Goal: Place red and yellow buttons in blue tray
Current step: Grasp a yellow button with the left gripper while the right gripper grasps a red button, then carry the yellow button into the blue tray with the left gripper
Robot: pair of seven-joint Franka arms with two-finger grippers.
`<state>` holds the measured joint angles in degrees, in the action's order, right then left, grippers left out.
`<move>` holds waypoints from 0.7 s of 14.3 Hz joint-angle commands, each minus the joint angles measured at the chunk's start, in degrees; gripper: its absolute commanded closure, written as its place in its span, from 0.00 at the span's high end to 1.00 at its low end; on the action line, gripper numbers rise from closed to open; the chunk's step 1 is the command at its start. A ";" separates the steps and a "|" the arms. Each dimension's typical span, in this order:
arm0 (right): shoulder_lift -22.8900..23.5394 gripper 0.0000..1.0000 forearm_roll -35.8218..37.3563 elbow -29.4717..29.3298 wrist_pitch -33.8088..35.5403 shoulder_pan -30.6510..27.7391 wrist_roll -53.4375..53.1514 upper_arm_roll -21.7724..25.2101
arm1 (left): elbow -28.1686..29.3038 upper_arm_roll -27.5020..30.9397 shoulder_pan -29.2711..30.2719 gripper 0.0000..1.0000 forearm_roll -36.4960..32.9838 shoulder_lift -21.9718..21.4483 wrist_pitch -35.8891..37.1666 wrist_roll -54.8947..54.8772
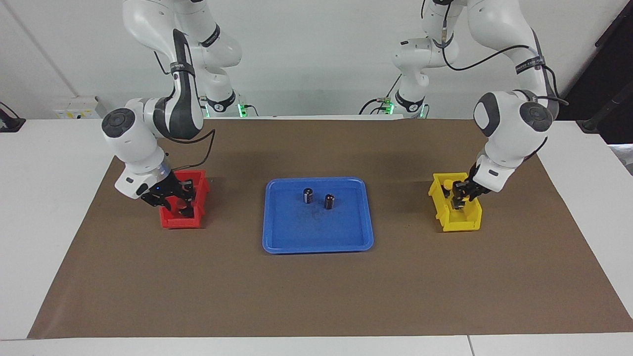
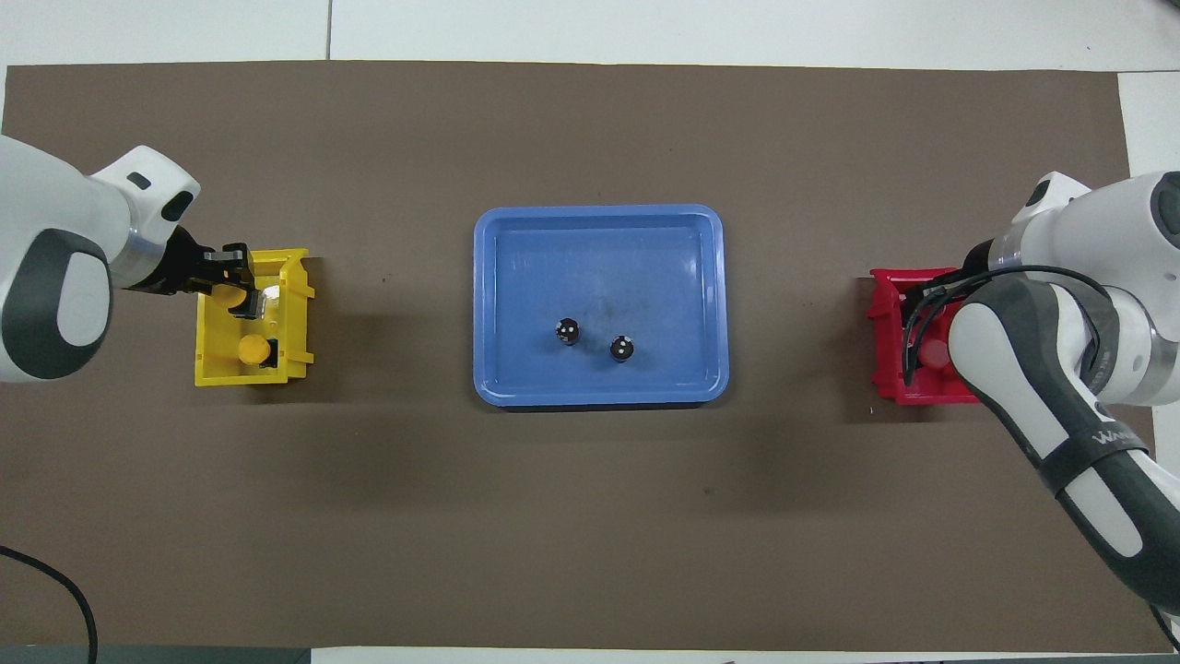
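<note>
The blue tray point(image 1: 316, 240) point(image 2: 599, 240) lies mid-table. My left gripper point(image 1: 461, 198) point(image 2: 241, 288) hangs in the yellow bin point(image 1: 462, 225) point(image 2: 212, 373), shut on a yellow button point(image 2: 228, 295). A second yellow button point(image 1: 447, 184) point(image 2: 252, 349) stands in the same bin, nearer to the robots. My right gripper point(image 1: 177, 203) reaches into the red bin point(image 1: 170, 221) point(image 2: 890, 387), its fingers part open over a red button point(image 2: 935, 351). The right arm hides this gripper from above.
Two capless dark cylinders with silver tops point(image 1: 307, 196) point(image 1: 329, 201) point(image 2: 568, 330) point(image 2: 622, 348) stand in the tray, toward its edge nearer the robots. A brown mat covers the table. The bins sit at opposite ends of the mat.
</note>
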<state>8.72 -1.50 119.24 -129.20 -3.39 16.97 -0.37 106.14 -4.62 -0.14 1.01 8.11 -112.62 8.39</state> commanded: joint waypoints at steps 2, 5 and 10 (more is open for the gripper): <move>-0.90 0.59 -1.05 1.79 -1.15 -0.48 0.35 -0.42 | -10.95 0.23 -4.23 0.02 -0.40 0.59 9.70 7.30; -0.90 0.59 -1.05 1.88 -0.62 -0.56 0.88 -0.42 | -11.30 0.23 -10.73 0.02 2.75 1.55 4.62 19.87; -0.90 0.50 -1.05 1.88 -0.18 -0.65 2.11 -0.42 | -11.39 0.23 -20.32 0.02 6.02 3.13 -2.07 30.17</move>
<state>8.72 -1.50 120.01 -129.48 -3.39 17.19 -0.37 96.06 -5.18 -17.59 5.83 9.67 -112.78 35.50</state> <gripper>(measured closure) 0.441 0.595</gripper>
